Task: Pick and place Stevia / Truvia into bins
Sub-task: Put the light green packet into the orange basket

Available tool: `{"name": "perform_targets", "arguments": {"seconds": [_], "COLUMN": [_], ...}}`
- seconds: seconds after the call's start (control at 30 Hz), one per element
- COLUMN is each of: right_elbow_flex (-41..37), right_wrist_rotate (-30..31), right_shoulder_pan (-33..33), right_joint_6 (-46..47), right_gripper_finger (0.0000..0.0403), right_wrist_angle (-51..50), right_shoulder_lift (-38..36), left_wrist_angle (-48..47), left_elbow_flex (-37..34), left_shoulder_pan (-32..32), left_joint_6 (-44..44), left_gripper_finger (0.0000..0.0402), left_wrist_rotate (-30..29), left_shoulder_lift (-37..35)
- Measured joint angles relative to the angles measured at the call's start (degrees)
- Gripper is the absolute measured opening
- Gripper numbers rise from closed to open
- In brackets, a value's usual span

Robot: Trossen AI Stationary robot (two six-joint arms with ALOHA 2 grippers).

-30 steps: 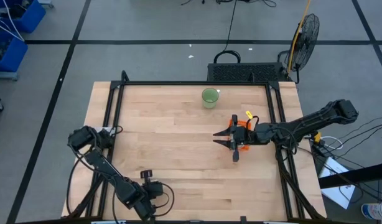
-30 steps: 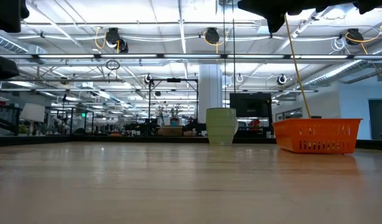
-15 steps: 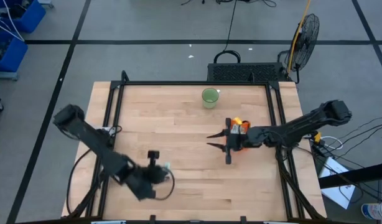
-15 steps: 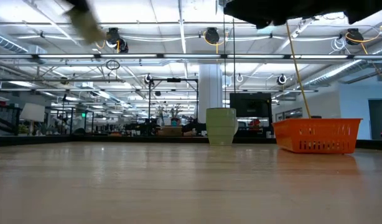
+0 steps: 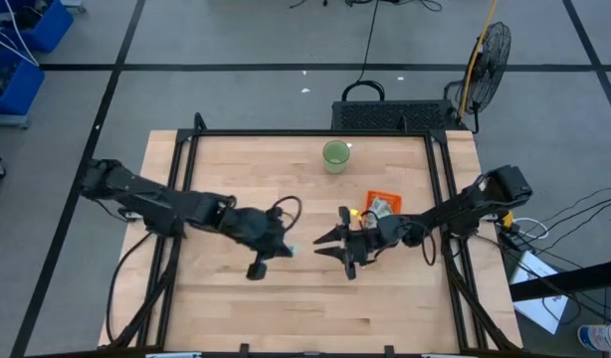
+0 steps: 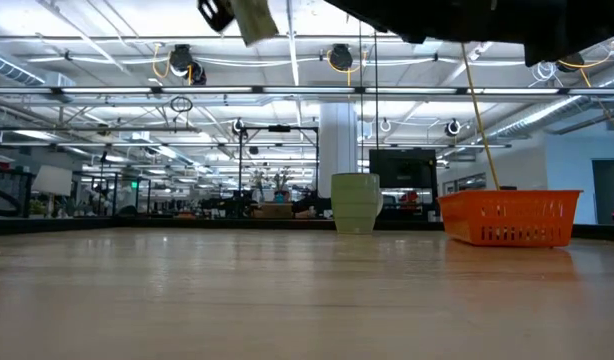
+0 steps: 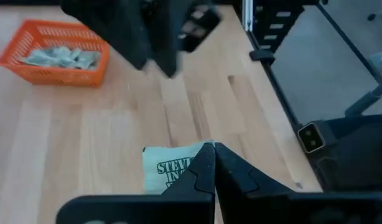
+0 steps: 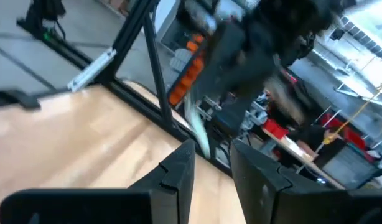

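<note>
My left gripper (image 5: 276, 245) hangs over the table's middle, shut on one pale green Stevia sachet (image 7: 172, 172). The sachet also shows high up in the low view (image 6: 253, 18). My right gripper (image 5: 325, 247) is open, just right of the left gripper, its fingers pointing at it; the right wrist view (image 8: 213, 163) shows the gap. The orange bin (image 5: 382, 205) stands on the table behind the right gripper and holds several sachets (image 7: 60, 56). In the low view the bin (image 6: 509, 218) sits at the right. My left gripper pinches the sachet between its two shut fingers at one edge (image 7: 198, 163). The rest of the sachet sticks out to one side of the fingertips. It is lifted clear of the table and, in the low view, hangs tilted.
A round green cup (image 5: 335, 155) stands near the table's far edge, left of the bin. Black frame rails (image 5: 186, 179) run along the table's left, right and far sides. Bare wood lies in front of both grippers toward the near edge.
My left arm has swung from the table's near-left corner up and toward the middle, carrying the sachet. My right gripper has moved from over the bin toward the table's left and slightly nearer, staying open, and now faces the left gripper.
</note>
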Motion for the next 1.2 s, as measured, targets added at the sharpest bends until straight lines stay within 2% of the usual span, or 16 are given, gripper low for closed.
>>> {"name": "perform_targets", "arguments": {"seconds": [0.17, 0.33, 0.47, 0.67, 0.97, 1.07, 1.2], "right_elbow_flex": [1.9, 2.0, 2.0, 2.0, 2.0, 2.0, 2.0], "right_wrist_rotate": [0.0, 0.0, 0.0, -0.2, -0.1, -0.1, -0.1], "right_shoulder_pan": [0.3, 0.3, 0.3, 0.3, 0.3, 0.3, 0.3], "right_joint_6": [7.1, 8.9, 9.9, 16.6, 17.0, 17.0, 17.0], "right_gripper_finger": [0.0096, 0.0096, 0.0096, 0.0096, 0.0092, 0.0075, 0.0027], "right_wrist_angle": [-0.1, 0.6, 2.0, 1.6, 1.1, 0.7, -0.3], "right_shoulder_lift": [3.8, 6.7, 7.3, 7.4, 7.4, 7.4, 7.4], "left_wrist_angle": [6.4, 10.5, 10.8, 12.7, 15.6, 15.5, 15.0], "left_elbow_flex": [-0.5, -0.4, -0.4, -0.4, -0.4, -0.4, -0.4], "left_shoulder_pan": [3.1, 4.5, 5.4, 6.2, 7.3, 7.3, 7.3], "left_joint_6": [5.6, 7.2, 8.2, 9.3, 9.3, 9.9, 10.0], "left_gripper_finger": [0.0002, 0.0003, 0.0004, 0.0004, 0.0007, 0.0003, 0.0015], "left_wrist_rotate": [6.7, 11.2, 11.3, 11.3, 11.2, 9.9, 6.4], "left_shoulder_lift": [3.0, 5.3, 6.5, 8.0, 8.3, 8.3, 8.3]}}
